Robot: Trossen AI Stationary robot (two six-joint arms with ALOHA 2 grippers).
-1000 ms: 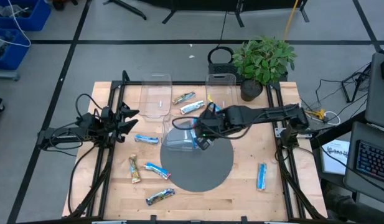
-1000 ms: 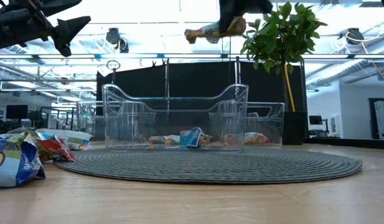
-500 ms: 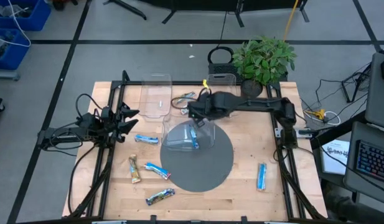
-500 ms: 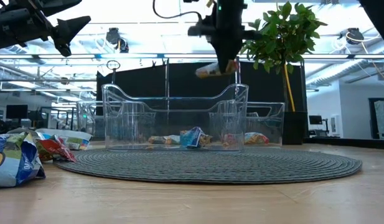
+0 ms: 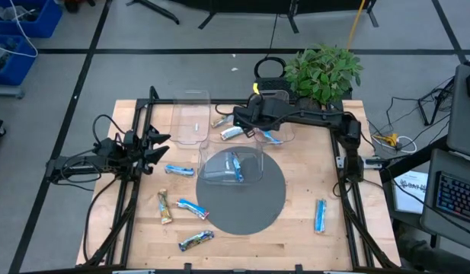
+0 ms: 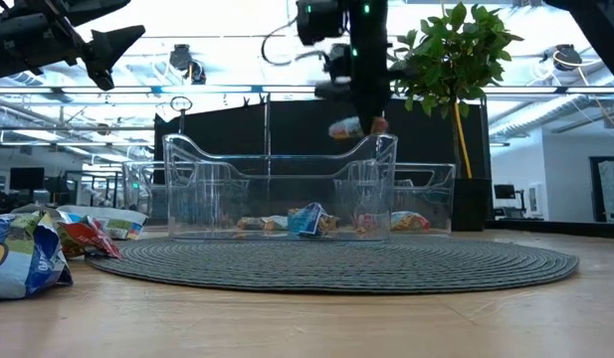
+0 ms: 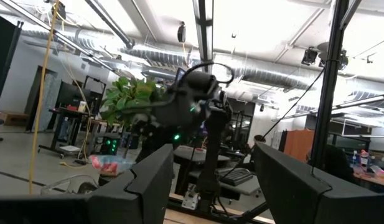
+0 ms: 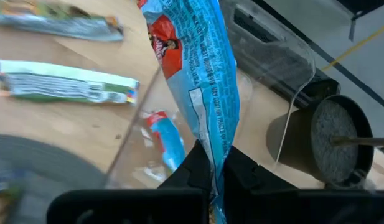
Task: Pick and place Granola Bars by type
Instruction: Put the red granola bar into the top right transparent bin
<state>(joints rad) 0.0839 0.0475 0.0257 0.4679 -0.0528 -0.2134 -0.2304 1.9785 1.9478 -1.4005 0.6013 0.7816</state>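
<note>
Sorting partly done: one blue bar (image 5: 235,166) binned on the mat, another (image 8: 201,74) pinched in the right gripper (image 5: 254,116) over the rear right bin (image 5: 273,114), several strewn loose; left gripper (image 5: 160,144) parked, fingers apart, empty.

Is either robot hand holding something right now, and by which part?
Yes. The right hand pinches a bright blue bar by one end of its wrapper, above the far clear bin. The left hand is open and holds nothing.

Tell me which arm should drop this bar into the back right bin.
Right. The right gripper already holds the blue bar over that bin; the left gripper waits empty at the table's left edge.
</note>
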